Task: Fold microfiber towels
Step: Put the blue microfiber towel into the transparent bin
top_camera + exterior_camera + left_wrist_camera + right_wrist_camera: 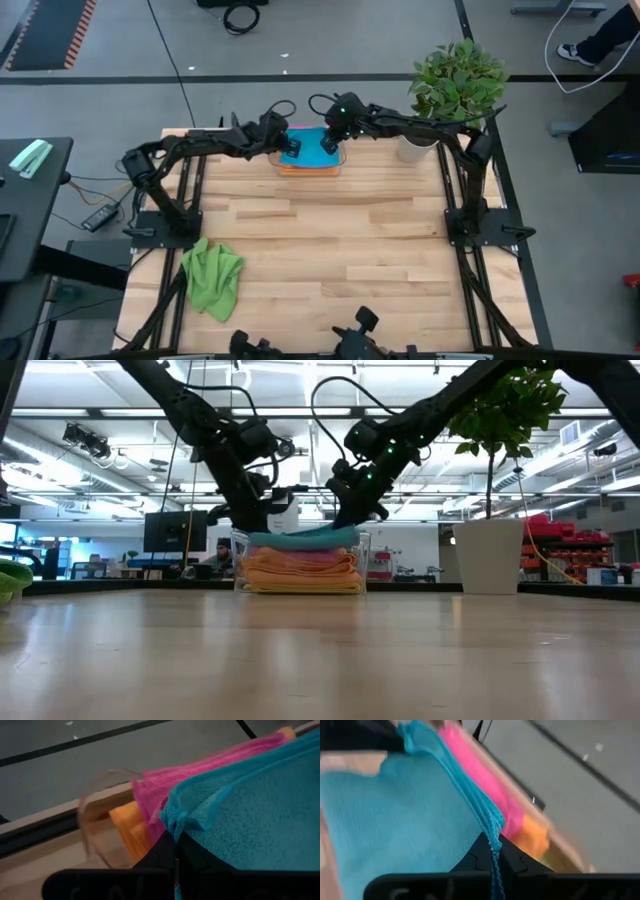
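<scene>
At the far edge of the pale wooden plank desk [330, 250], in the upper middle of the high view, sits a clear plastic tray [308, 168] holding a stack of folded microfiber towels. From the low view the stack reads orange [300, 582] at the bottom, a pink layer [300, 557] above it, and a soft bright blue microfiber towel [305, 538] on top.

Both dark arms reach in over that tray. The left end effector [284, 146] comes from the upper left of the high view and sits at the left corner of the blue towel; in the left wrist view its fingers are pressed together with a bunched corner of the blue cloth [176, 820] pinched between them. The right end effector [330, 142] comes from the upper right, and in the right wrist view its fingers are likewise clamped on the towel's folded blue edge [492, 827], with the pink [480, 780] and orange [532, 837] towels showing just beside it.

A crumpled green microfiber towel [212, 276] lies alone at the lower left of the desk, well apart from the tray. A leafy green plant in a white pot [455, 85] stands at the desk's upper right corner, near the right arm.
</scene>
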`<state>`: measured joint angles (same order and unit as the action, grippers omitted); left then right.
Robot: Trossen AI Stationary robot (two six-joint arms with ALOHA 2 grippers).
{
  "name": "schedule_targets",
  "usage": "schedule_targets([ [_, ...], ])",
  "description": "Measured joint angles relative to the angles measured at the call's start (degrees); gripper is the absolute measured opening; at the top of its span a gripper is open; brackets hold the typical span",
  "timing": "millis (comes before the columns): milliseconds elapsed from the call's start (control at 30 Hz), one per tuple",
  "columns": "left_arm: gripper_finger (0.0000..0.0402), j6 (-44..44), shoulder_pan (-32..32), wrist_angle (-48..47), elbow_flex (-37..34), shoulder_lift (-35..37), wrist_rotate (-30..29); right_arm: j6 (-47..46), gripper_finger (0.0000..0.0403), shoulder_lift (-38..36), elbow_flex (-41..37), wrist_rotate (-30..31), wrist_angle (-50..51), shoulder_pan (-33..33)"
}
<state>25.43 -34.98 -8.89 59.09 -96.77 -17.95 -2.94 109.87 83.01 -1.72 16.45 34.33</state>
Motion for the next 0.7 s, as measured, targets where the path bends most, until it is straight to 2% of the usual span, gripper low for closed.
schedule_targets([
  [200,0.0007,-0.35,-0.66,0.03,0.02,0.13,-0.03,0.56,0.003,0.17,0.02,-0.18,-2.0,0.06],
  [267,0.0018,-0.3,-0.64,0.02,0.02,0.13,0.01,0.81,0.0038,0.01,0.02,-0.14,-1.32,0.06],
  [500,0.0128,-0.13,-0.79,-1.23,0.29,0.13,1.64,0.14,0.0076,-0.4,0.0,-0.19,0.63,0.26],
  [700,0.0212,0.89,-1.25,-9.96,4.93,0.13,1.79,-3.17,0.0143,-1.48,0.0,-1.49,1.89,2.16],
])
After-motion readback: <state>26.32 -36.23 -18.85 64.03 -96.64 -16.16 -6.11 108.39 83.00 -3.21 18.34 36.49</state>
